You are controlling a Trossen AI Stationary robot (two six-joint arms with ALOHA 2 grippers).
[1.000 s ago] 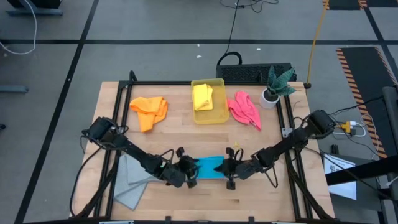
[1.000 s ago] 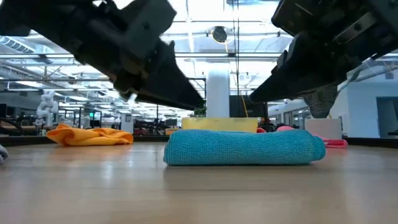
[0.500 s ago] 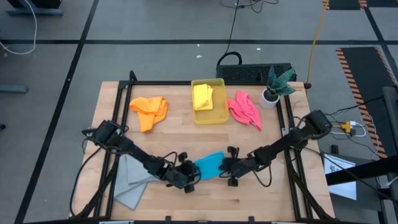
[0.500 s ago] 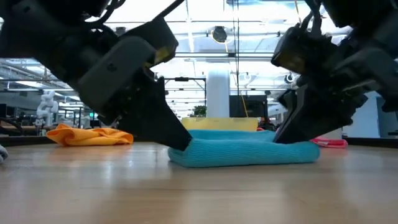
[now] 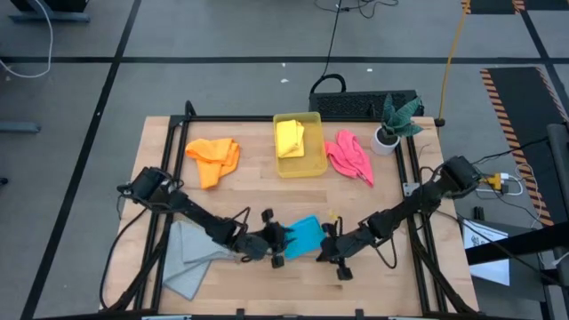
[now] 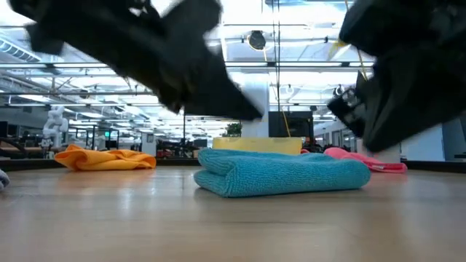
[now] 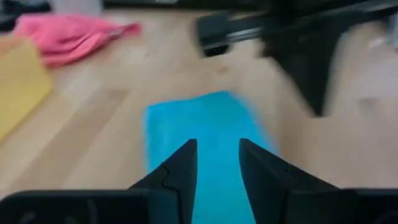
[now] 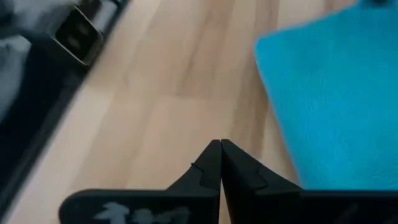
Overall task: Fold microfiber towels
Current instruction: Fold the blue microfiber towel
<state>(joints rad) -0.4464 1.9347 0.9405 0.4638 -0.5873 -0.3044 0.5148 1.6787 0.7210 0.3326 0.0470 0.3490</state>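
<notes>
The bright blue towel (image 5: 303,236) lies folded on the table's near middle, resting on its underside; in the low view the blue towel (image 6: 284,173) shows a rolled fold at one end. My left gripper (image 7: 217,144) hovers open over the towel's left end, its fingers standing above the cloth. My right gripper (image 8: 220,144) is shut over bare wood just off the towel's right edge. In the low view both hang above the towel without touching it. The grey towel lies at the near left; farther off lie the orange towel (image 5: 213,158) and the pink towel (image 5: 349,156).
A translucent yellow bin (image 5: 313,165) at the far middle holds the yellow towel (image 5: 290,138). A potted plant (image 5: 391,124) stands at the far right. A black frame (image 5: 267,118) runs round the table. Bare wood lies along the near edge.
Both grippers dipped onto the blue towel's two ends, then rose off it. The towel has turned about on the table and now lies slanted, one folded end nearer the front edge. My right gripper has swung a little toward the near edge.
</notes>
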